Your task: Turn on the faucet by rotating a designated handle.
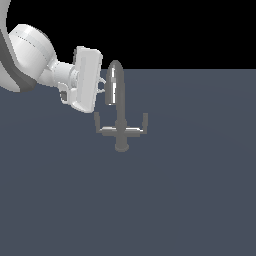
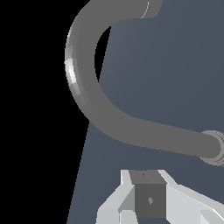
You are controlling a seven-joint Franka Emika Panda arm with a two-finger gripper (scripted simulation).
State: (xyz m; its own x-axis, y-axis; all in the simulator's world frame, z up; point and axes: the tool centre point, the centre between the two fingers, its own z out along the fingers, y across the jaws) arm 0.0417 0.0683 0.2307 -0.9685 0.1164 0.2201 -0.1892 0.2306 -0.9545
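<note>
From the exterior view, the faucet [image 1: 120, 127] stands upright on the grey table [image 1: 190, 190], near the middle and toward the far edge. Its arched spout [image 1: 115, 80] rises from a round base, and a crossbar carries two short levers with upturned tips. The handle [image 1: 98, 125] is the lever on the exterior view's left, lying level and apparently not yet turned. The arm comes in from the exterior view's left, and the gripper [image 1: 103, 85] sits high up beside the top of the spout, well above the handle. It looks very close to the spout, though I can't tell whether it touches. The white hand body hides most of the fingers here, so whether they're apart or together, I cannot tell.

Now the wrist view: the spout [image 2: 100, 109] fills the picture, a thick grey curve sweeping round to a ringed end. Part of the gripper [image 2: 148, 199] pokes in at the edge, white housing with a dark block, but only that stub shows, so still no verdict on the fingers. Nothing appears to be clamped. The handle isn't in this view at all.

My read: this is the approach, with contact not yet made. Next, the gripper needs to drop beside the spout to the handle's level, get against the upturned tip, then push it round the stem without snagging the spout.
</note>
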